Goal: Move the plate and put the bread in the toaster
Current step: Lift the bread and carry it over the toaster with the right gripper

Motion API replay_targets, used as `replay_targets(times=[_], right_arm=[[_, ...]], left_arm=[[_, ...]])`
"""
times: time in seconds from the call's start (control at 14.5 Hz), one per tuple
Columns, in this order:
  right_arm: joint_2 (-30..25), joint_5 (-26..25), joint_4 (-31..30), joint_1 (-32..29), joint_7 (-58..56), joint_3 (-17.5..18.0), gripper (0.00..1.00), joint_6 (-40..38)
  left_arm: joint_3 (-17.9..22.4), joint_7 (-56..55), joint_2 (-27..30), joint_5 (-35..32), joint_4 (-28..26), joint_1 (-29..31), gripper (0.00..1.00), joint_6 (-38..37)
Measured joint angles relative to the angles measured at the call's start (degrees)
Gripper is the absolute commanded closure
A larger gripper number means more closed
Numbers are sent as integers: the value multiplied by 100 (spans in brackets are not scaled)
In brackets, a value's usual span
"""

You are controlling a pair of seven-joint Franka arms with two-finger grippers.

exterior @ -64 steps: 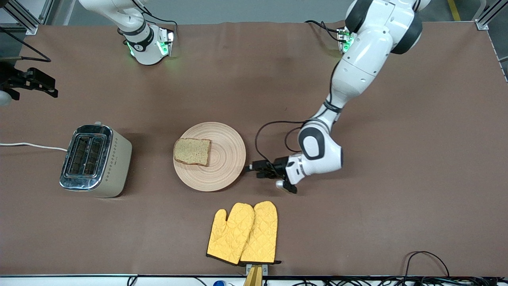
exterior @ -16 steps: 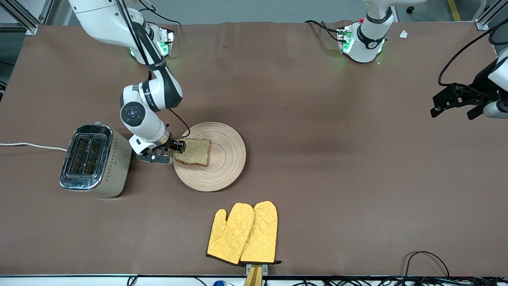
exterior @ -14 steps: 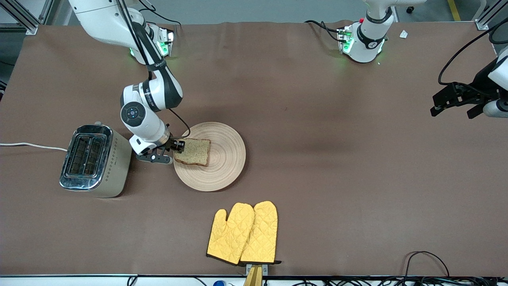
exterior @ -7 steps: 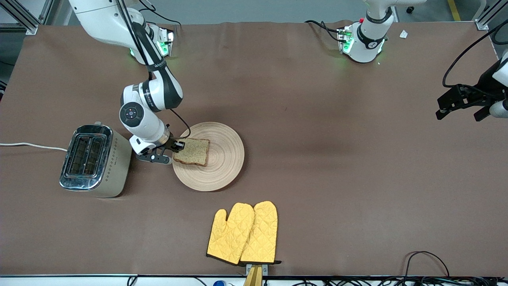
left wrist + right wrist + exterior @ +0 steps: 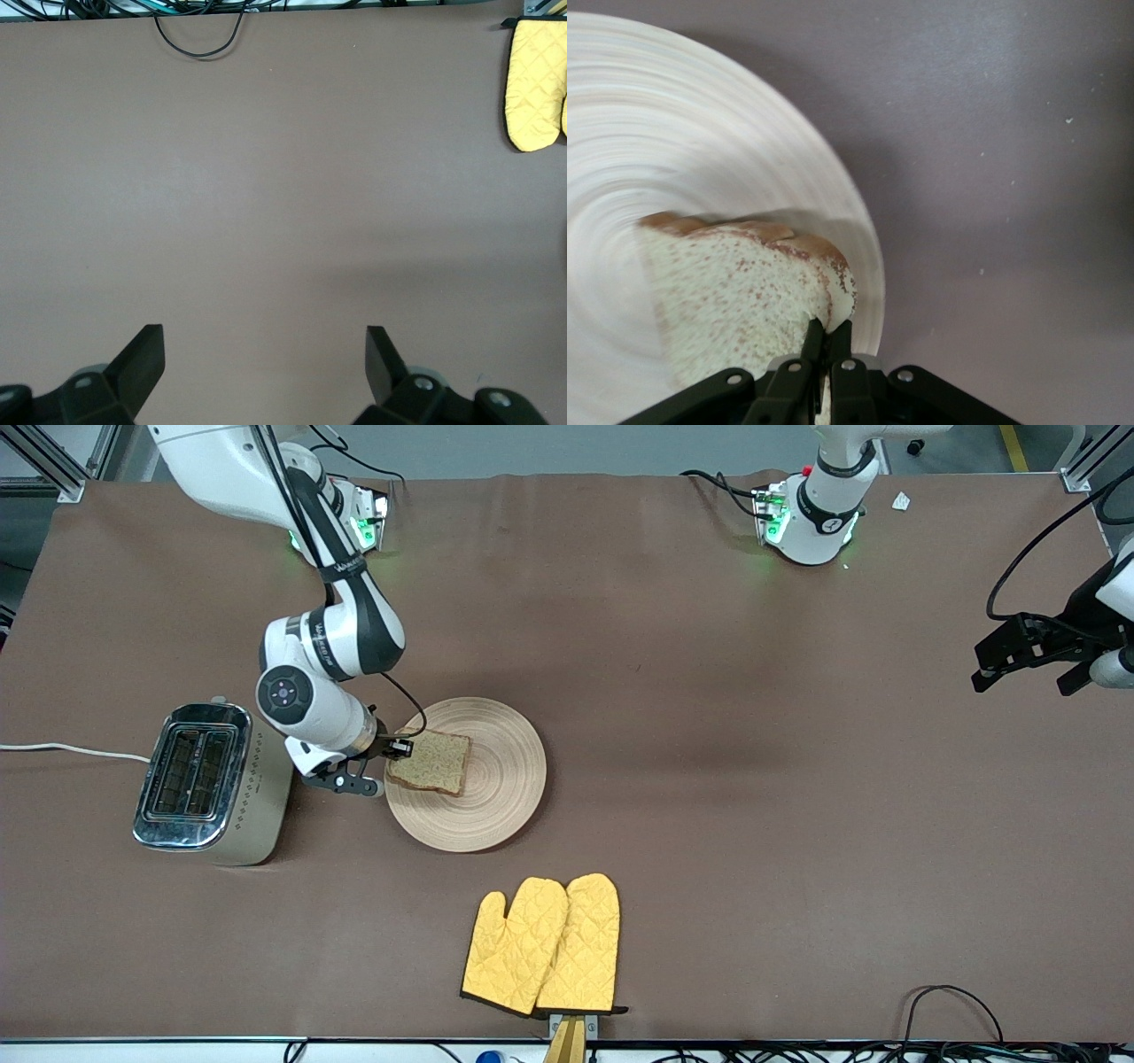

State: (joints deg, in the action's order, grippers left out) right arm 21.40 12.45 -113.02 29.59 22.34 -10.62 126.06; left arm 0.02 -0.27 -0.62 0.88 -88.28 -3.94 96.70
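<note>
Gripping brown speckled bread (image 5: 431, 762) edge.

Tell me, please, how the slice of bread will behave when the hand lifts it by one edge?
The bread is thin and soft-looking, so it may sag or bend. The right hand is shut on only its crust edge, so it might tear or slip there. It looks light, so the plate probably stays on the table.

Even overhead light, blurred plate (image 5: 700, 115) close-up.
</note>
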Motion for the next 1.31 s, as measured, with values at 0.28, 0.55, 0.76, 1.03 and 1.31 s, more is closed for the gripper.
replay_targets(times=[0.28,0.55,0.76,1.03,1.31], right_arm=[[-21,13,1139,-28,3,-52,100,-1472],[-23,-692,1931,-10,-2,-43,100,-2388],[-25,-1548,2528,78,-2,-2,100,-2985],[-22,-2666,2741,350,-4,28,100,-3336],[-15,-3712,2742,504,-2,32,100,-3821]], left_arm=[[1,0,0,-6,0,0,0,0],[6,0,-3,-7,0,6,0,0],[10,0,-7,-9,0,26,0,0],[10,0,-8,-9,0,27,0,0],[9,0,-8,-9,0,17,0,0]])
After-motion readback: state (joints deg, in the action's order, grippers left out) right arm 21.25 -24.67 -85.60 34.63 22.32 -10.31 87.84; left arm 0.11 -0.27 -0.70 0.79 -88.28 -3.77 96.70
